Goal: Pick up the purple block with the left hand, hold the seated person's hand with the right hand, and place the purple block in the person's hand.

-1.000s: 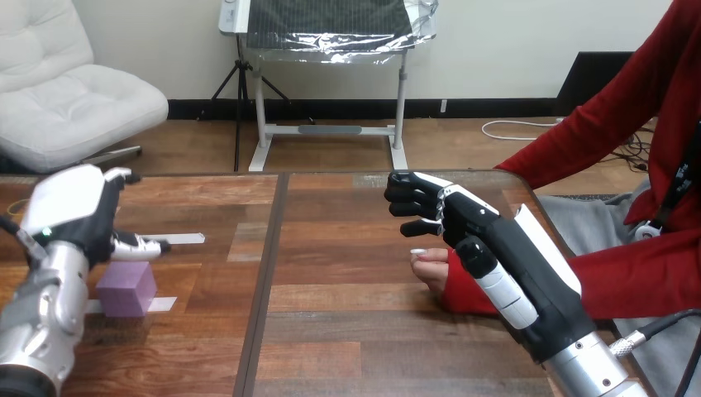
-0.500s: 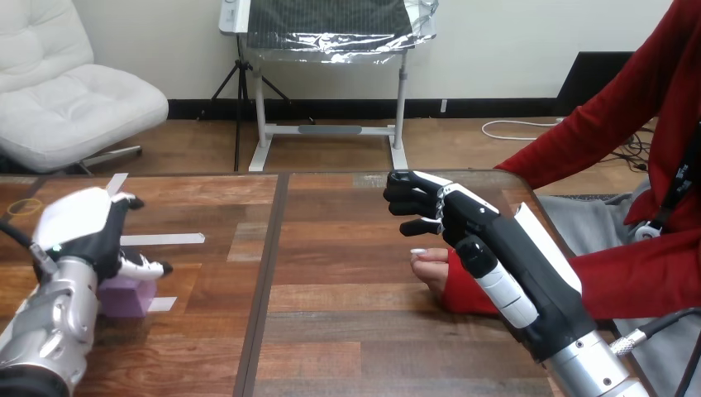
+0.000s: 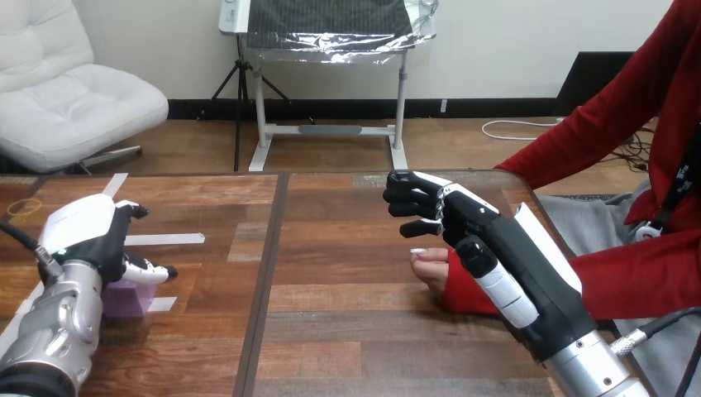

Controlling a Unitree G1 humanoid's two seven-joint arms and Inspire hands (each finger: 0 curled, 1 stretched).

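L robot hand [image 3: 83, 236] sits low at the near-left of the surface [image 3: 347, 331], white back shell facing me, silver forearm [image 3: 51, 331] coming up from the bottom-left corner. It's right on top of the purple block [image 3: 132, 299] and covers the block's upper left part. Can't tell from this angle whether it has actually closed on the block or is just resting over it. The block itself is down on the surface, its lower right portion showing below and to the right of the hand. A short bit of white tape [image 3: 163, 303] lies just beside the block on its right. A longer tape strip [image 3: 165, 239] lies a little farther back, and another tape strip [image 3: 114, 184] runs diagonally near the far-left edge. A thin yellowish loop [image 3: 25, 207] lies flat at the far left. R robot hand [image 3: 479, 236] is up over the right half of the surface, well apart from the block, arm coming in from the bottom-right. It's partway open: fingers [image 3: 405, 194] loosely bent and pointing left, with nothing in them. The person's hand [image 3: 430, 269] rests on the surface just under and beside it, loosely closed, with its red sleeve [image 3: 459, 289] partly hidden behind the robot's thumb. Can't see real contact between the two, and nothing of the R robot hand is wrapped round the person's hand or wrist.
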